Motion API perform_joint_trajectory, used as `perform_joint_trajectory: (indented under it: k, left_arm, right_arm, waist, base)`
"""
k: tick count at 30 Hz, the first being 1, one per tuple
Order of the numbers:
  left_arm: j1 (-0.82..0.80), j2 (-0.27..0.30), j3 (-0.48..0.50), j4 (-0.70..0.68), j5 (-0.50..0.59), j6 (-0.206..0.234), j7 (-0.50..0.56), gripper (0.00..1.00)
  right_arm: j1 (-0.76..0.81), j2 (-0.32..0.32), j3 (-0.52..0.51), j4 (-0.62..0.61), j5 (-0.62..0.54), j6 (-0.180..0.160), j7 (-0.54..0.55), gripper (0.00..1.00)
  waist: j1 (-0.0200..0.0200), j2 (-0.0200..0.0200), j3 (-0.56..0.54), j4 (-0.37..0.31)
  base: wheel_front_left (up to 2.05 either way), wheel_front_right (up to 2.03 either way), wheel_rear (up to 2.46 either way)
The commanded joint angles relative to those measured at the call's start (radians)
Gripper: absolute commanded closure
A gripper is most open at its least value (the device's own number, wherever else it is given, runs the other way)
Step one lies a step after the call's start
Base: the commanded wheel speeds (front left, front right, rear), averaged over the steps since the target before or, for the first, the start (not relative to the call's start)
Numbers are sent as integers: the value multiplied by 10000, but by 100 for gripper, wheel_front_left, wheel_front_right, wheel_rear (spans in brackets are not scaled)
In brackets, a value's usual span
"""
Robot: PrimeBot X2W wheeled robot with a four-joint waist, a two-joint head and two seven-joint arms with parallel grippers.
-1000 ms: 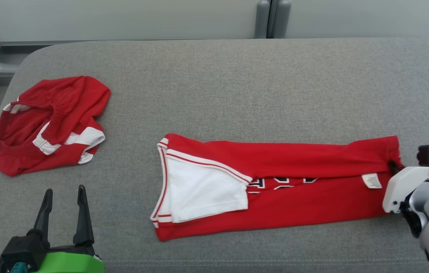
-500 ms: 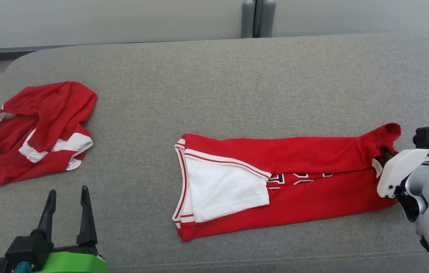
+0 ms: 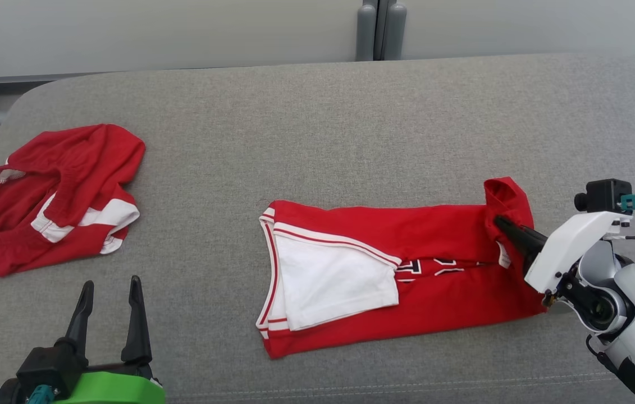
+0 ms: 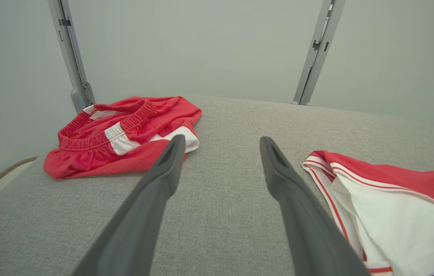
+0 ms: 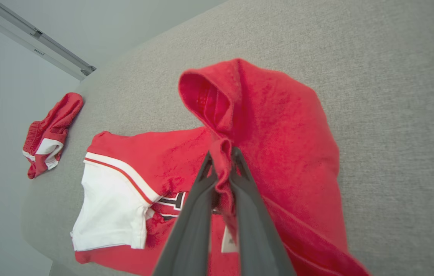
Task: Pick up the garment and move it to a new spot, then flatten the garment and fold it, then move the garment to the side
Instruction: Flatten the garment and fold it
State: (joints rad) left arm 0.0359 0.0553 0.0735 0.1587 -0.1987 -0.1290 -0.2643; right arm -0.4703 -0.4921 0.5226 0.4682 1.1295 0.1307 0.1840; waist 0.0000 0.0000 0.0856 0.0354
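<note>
Right gripper (image 5: 222, 153) clamped on jersey (image 3: 446, 241) hem — pinch plain in wrist view, left gripper (image 3: 112, 281) agape, empty

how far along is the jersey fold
Done: the jersey lies flattened on the cushion, folded lengthwise into a strip. In hand: the right gripper is shut on its raised right end. Left: the crosswise fold, then moving it aside. The left gripper is open.

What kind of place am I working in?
Likely a lab or test bay, not a home: a grey fabric-covered bench, bare pale wall panels with grey metal posts, and a red jersey and red shorts laid out.
</note>
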Motion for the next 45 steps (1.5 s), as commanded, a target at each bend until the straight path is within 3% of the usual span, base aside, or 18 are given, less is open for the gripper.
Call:
perform_joint_trajectory:
  k: [1,7,13,20,29,45]
  left_arm:
    - [-139,22,11,-9,-47,-22,0,0]
    - [-181,5,-24,-30,-65,-23,0,0]
    - [-273,-10,-66,12,-79,-23,0,0]
    - [-411,-24,-260,61,-53,-23,0,0]
    - [-569,-39,-495,170,-139,-23,0,0]
    - [-769,-44,-829,333,-268,-23,0,0]
  right_arm:
    - [172,-102,113,-370,324,-2,87,100]
    - [141,62,387,-1125,1143,-2,267,100]
    - [-175,643,801,-1591,1804,0,354,100]
    - [-577,1347,1413,-1308,1891,0,137,100]
    - [-1225,2457,2048,89,1693,0,-532,100]
    - [-2018,3677,2641,2557,1603,0,-1532,100]
  waist:
    - [0,0,-16,52]
    - [0,0,-8,203]
    - [0,0,21,411]
    - [0,0,67,794]
    - [0,0,119,1254]
    - [0,0,207,1834]
  base:
    - [0,0,0]
    - [0,0,0]
    - [0,0,0]
    - [0,0,0]
    - [0,0,0]
    - [0,0,0]
